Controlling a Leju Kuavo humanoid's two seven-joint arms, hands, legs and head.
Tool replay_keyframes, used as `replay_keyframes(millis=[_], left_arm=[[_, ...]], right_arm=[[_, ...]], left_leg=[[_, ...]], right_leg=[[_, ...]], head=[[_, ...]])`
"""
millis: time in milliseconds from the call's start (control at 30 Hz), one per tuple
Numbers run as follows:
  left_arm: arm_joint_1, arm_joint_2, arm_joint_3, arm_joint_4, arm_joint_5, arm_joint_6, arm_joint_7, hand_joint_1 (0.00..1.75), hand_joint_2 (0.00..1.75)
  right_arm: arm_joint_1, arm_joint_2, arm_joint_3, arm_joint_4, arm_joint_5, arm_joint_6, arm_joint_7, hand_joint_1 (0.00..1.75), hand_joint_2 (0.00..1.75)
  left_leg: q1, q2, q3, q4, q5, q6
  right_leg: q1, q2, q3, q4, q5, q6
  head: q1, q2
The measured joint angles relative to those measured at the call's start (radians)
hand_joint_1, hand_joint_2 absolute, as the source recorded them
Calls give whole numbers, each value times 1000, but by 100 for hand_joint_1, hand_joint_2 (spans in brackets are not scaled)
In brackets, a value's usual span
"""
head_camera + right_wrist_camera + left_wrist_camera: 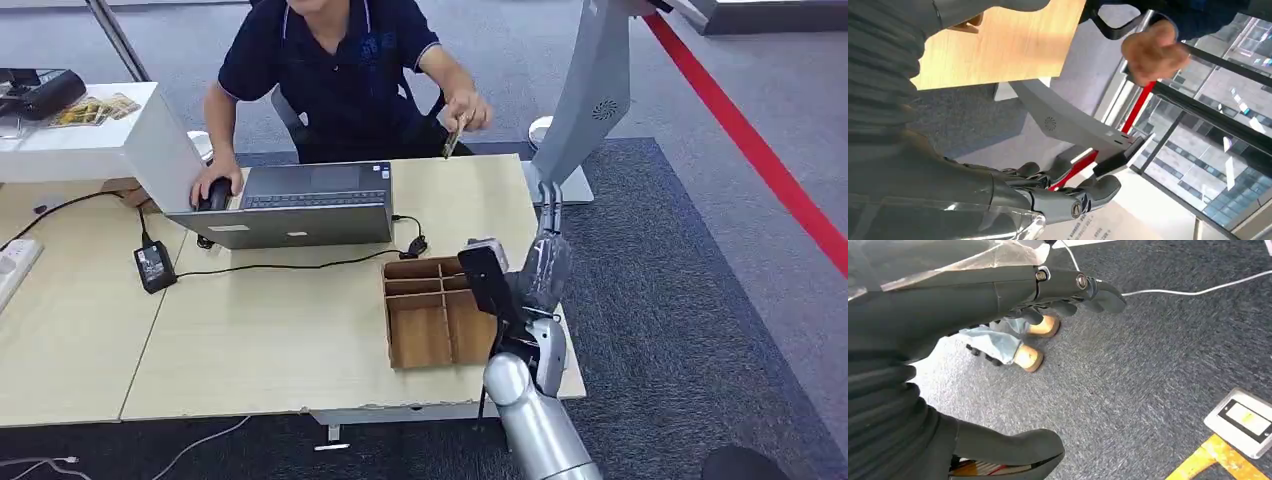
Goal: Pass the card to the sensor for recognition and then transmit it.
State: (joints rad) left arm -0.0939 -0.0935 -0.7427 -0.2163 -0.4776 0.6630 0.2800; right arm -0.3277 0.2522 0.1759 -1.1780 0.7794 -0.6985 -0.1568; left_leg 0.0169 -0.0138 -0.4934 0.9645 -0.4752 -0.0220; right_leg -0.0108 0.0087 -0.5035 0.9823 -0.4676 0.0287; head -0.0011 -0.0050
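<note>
Right arm comes up from the near edge, right hand [545, 262] raised over the table's right end beside the cardboard divider tray [432, 312]; fingers spread and extended, holding nothing, and the right wrist view shows the same loose open fingers [1068, 192]. Left hand [998, 295] hangs down over grey carpet [1148, 365], fingers stretched out with thumb apart, nothing in it; a person's shoes [1030, 357] and a white cable [1188, 291] lie on the floor beyond it, plus a floor socket plate [1243, 421]. Tray sits at the right end of the light wood table [280, 330], compartments look bare. Further back an open grey laptop [300, 205] with a black cable [290, 265] and power brick [153, 266]. Grey curved sensor stand [590, 95] rises at the table's far right corner. Card [452, 137] is well away from the robot, pinched in the person's hand [468, 110] above the far table edge, just left of the stand. Person's other hand rests on a mouse [214, 192]. Red floor line [750, 140] far right.
</note>
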Motion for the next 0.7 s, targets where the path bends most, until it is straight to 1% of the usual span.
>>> replay_keyframes(millis=[133,367,700], left_arm=[[0,1,0,0,7,0,0,0,175],[0,2,0,0,14,0,0,0,175],[0,3,0,0,24,0,2,0,175]], right_arm=[[8,-3,10,0,-23,0,32,0,175],[27,-25,51,-1,-35,0,85,0,175],[43,-68,111,-1,0,0,143,0,175]], left_leg=[[0,0,0,0,0,0],[0,0,0,0,0,0],[0,0,0,0,0,0]], right_leg=[[0,0,0,0,0,0],[0,0,0,0,0,0],[0,0,0,0,0,0]], head=[[0,0],[0,0],[0,0]])
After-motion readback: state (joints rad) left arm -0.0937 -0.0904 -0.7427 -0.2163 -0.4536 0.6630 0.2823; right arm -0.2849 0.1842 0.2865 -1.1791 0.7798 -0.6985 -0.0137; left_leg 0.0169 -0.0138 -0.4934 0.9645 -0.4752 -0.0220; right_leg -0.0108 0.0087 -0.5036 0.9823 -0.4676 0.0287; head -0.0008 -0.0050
